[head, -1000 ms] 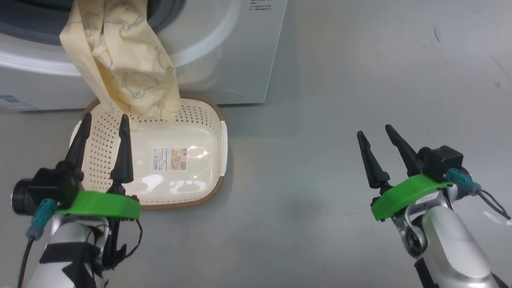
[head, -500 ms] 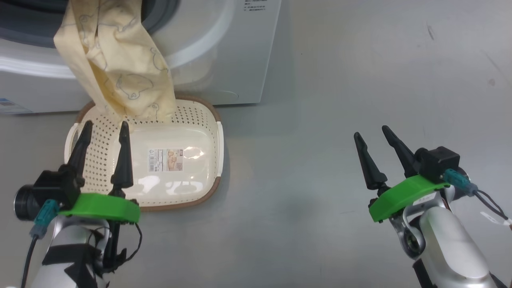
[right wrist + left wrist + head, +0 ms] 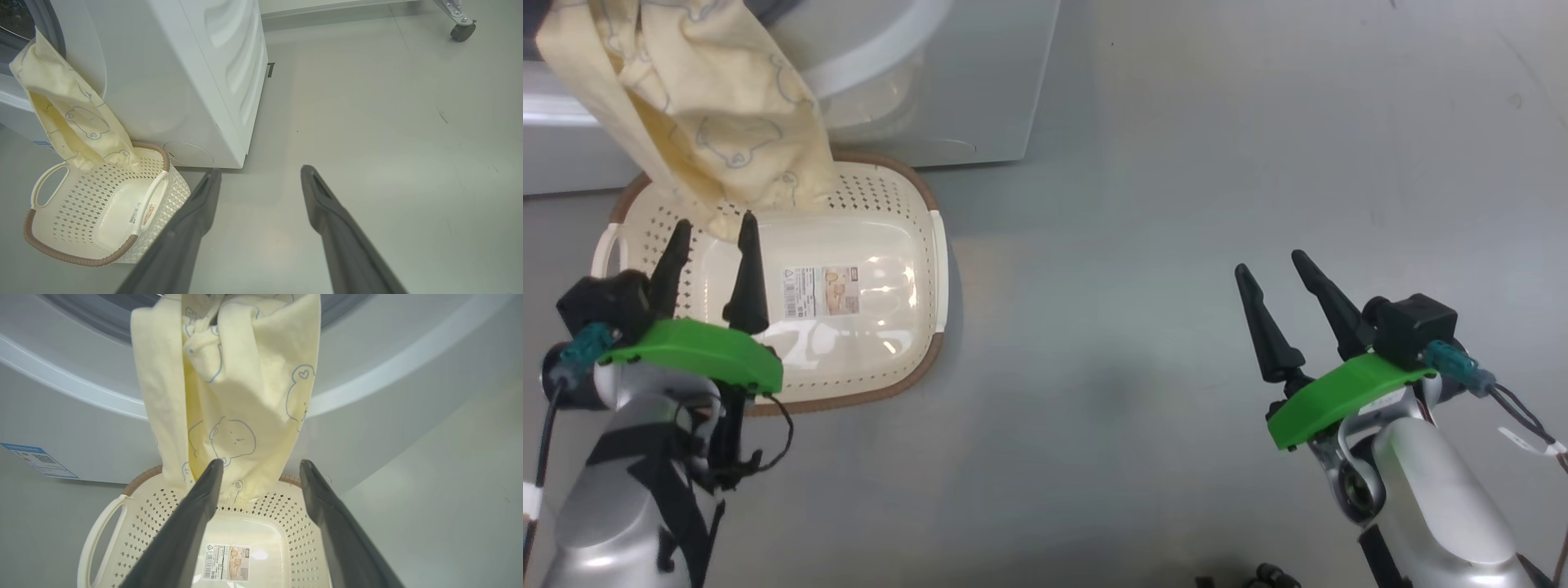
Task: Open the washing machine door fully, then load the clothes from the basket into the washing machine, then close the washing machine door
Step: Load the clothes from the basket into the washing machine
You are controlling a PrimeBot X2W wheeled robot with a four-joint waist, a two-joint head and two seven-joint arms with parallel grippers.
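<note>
left tool [image 3: 712, 222]: fingers apart, empty, over the basket [image 3: 894, 359]. right tool [image 3: 1268, 263]: apart too, above the floor [image 3: 1135, 204], well off to the side. clothes [image 3: 711, 106] hang from the washing machine [image 3: 988, 90] opening, hem reaching into the basket's far end.

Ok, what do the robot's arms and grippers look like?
The left gripper and right gripper each have two long tapered black fingers on a bright green plate, with a black camera block and a teal cable plug. Forearms are glossy silver; black tape wraps the left one.
</note>
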